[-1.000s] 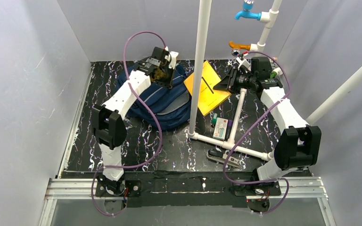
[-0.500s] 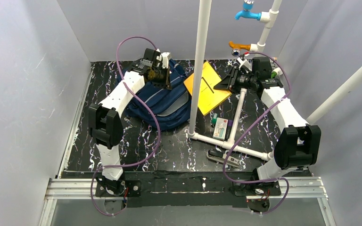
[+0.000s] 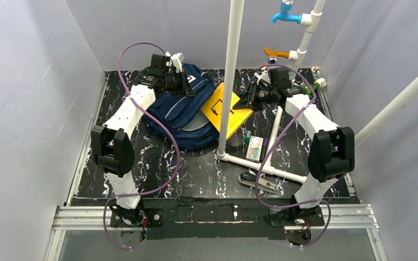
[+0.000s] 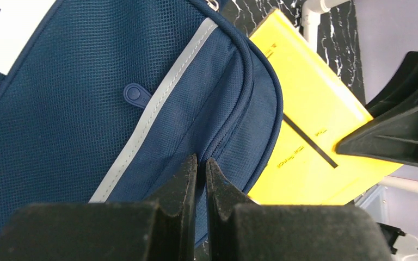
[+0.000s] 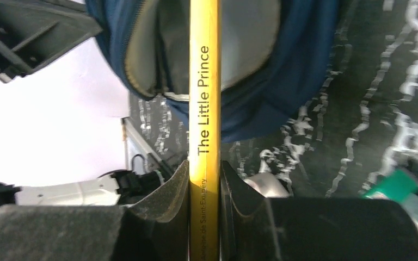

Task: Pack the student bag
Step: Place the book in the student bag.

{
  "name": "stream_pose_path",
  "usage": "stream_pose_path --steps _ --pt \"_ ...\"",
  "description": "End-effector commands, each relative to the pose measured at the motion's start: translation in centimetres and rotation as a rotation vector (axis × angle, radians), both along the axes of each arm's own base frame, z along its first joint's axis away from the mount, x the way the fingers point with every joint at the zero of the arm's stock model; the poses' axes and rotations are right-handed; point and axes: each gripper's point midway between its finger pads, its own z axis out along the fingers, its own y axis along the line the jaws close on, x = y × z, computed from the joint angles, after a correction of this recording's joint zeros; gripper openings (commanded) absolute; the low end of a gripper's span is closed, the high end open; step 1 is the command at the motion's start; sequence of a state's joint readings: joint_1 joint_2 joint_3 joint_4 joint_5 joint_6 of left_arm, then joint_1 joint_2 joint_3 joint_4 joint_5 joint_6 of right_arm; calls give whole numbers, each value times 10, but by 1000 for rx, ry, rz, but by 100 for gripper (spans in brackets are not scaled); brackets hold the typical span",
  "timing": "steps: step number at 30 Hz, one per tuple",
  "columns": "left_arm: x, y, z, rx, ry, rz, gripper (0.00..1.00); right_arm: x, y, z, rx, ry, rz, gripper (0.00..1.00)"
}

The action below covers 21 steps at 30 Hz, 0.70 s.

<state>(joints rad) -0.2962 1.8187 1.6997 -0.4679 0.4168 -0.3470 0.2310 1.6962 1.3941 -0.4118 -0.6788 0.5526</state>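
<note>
Yellow book (image 5: 204,81), pinched in right end effector (image 5: 204,176), pointed lengthwise at open student bag (image 5: 305,65) at top of frame; left end effector (image 4: 201,168) pinched its seam.

The table (image 3: 196,174) is black with white marble veins. The bag (image 3: 179,111) lies on its far left part. A white pipe frame (image 3: 250,163) stands right of centre, its base tubes flat on the top. A small green and white box (image 3: 254,147) lies against those tubes. A dark flat object (image 3: 258,182), too small to identify, lies nearer.
</note>
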Motion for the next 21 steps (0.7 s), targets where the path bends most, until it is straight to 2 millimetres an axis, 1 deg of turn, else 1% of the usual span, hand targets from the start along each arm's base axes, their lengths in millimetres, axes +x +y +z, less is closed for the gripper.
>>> stream_pose_path --steps 1,2,5,8,9,12,15,16,21 --pt "-20 -21 66 -166 -99 -87 0 14 30 55 232 -99 51 1" --pt "-22 -22 67 -176 -97 -96 0 16 37 54 261 -71 56 1" --pt "-27 -26 70 -201 -87 -118 0 25 63 57 338 -63 89 1" --pt "-30 -28 74 -216 -88 -137 0 36 87 51 400 -48 66 1" --pt "-31 -28 74 -217 -86 -139 0 39 93 45 410 -37 57 1" --pt "-33 -29 75 -224 -81 -146 0 54 104 35 454 -32 10 1" --pt "-34 -29 74 -228 -71 -141 0 69 115 32 514 -65 -20 1" --pt "-34 -29 72 -229 -65 -138 0 72 121 31 526 -81 -16 1" --pt "-37 -30 68 -240 -49 -139 0 88 149 11 513 -112 -25 1"
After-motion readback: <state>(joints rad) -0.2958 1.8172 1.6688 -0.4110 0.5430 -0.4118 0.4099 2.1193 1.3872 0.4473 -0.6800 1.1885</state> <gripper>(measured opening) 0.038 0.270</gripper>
